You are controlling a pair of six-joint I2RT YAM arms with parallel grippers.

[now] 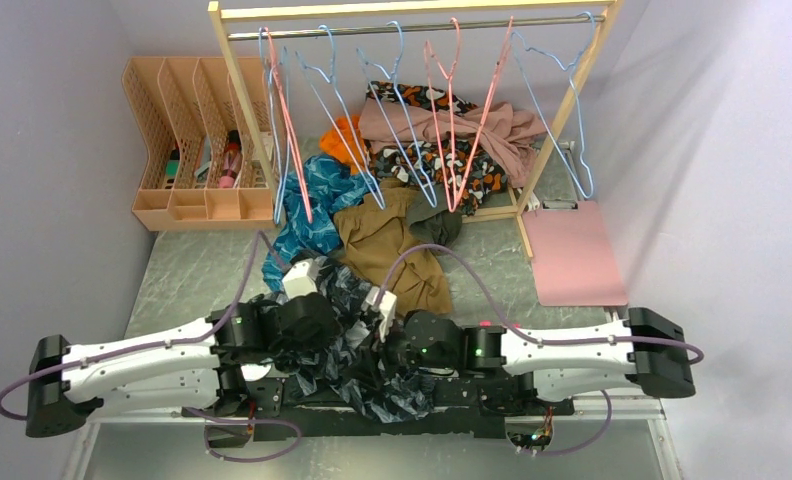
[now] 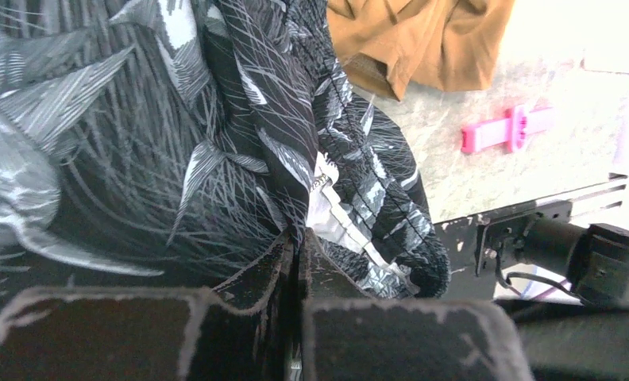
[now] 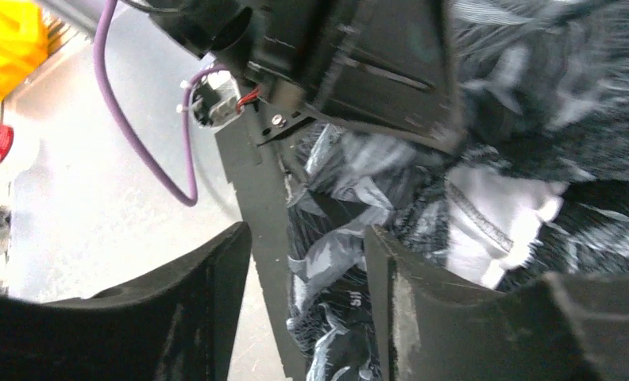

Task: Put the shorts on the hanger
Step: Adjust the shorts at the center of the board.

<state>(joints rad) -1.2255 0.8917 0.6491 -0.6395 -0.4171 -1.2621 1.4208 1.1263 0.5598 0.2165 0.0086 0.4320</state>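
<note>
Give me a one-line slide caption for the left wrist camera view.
Left gripper, jaws shut, pinches the dark leaf-print fabric shorts; plain brown garment lies beyond.

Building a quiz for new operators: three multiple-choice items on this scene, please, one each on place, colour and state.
1. Where are the shorts? A on the rail; B heaped at the table's near edge; C in the organiser.
2. The plain garment just beyond them is: A white; B green; C brown.
3. The left fingers are: A shut on the shorts; B wide open; C shut on that garment.
B, the top view shows them there; C, its cloth is brown; A, printed fabric is pinched between them.
</note>
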